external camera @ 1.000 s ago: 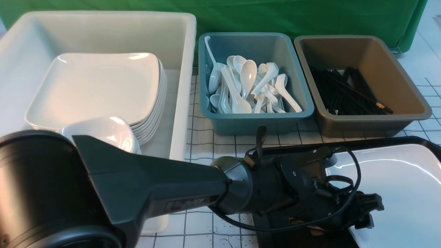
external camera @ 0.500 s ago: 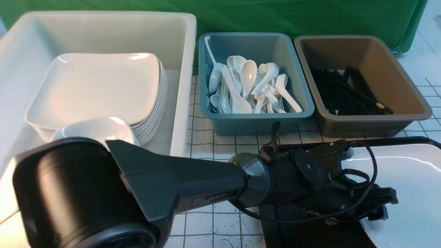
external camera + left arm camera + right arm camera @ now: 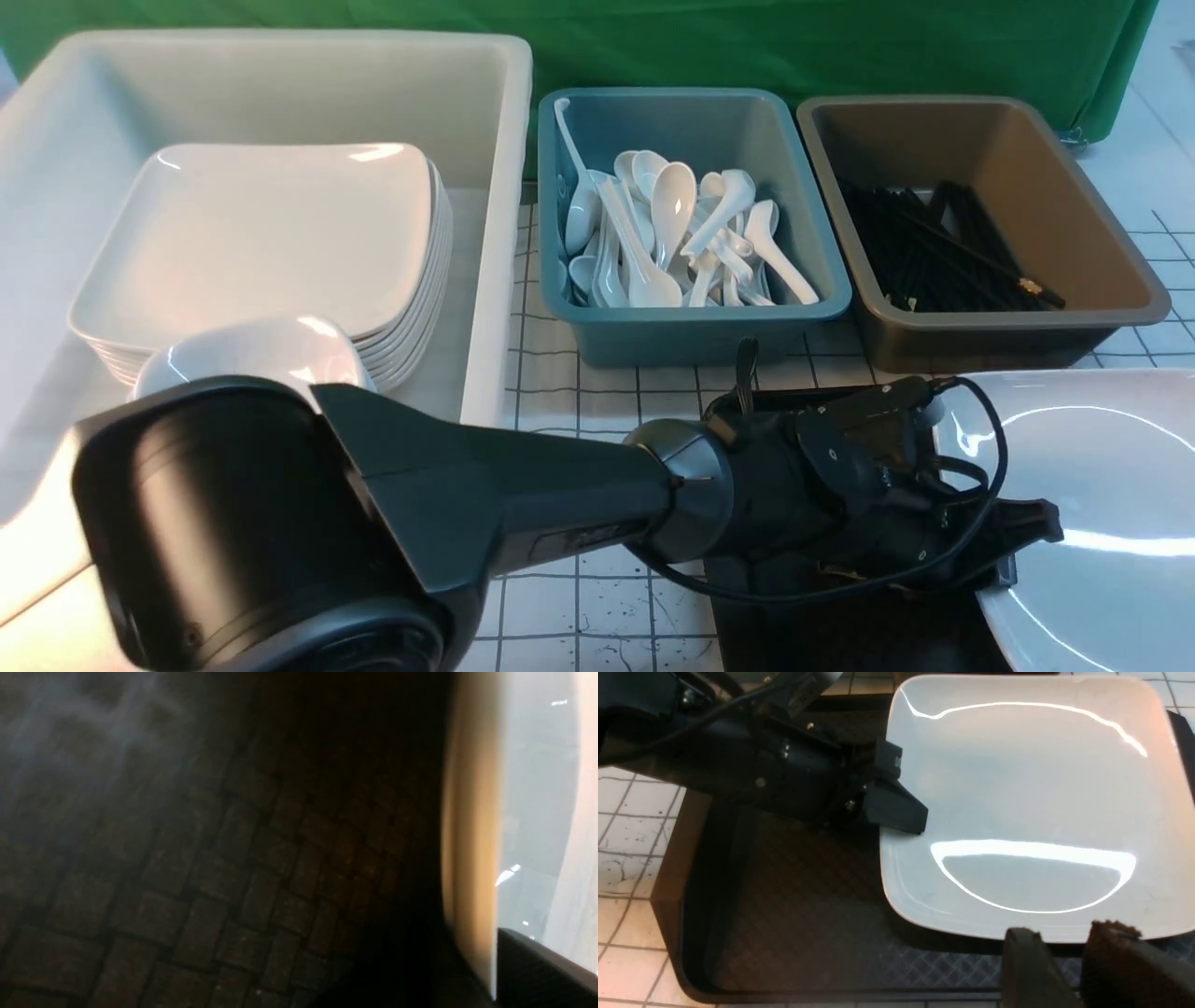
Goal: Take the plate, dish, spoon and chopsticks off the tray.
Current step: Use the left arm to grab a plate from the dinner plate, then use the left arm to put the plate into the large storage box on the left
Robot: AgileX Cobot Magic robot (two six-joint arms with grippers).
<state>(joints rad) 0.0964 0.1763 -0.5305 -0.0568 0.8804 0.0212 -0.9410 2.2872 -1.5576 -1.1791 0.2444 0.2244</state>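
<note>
plate (image 3: 1031,788), glossy rounded-square, is pinched by left gripper (image 3: 902,812) over textured tray (image 3: 784,896).

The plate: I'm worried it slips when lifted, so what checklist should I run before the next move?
1. Left gripper closed on the plate rim: ok.
2. Hold beneath the rim: cannot tell, hidden.
3. Plate empty: ok.
4. Right gripper clear of the plate's edge: cannot tell.
5. Top of the plate stack in the white bin bare: ok.
</note>
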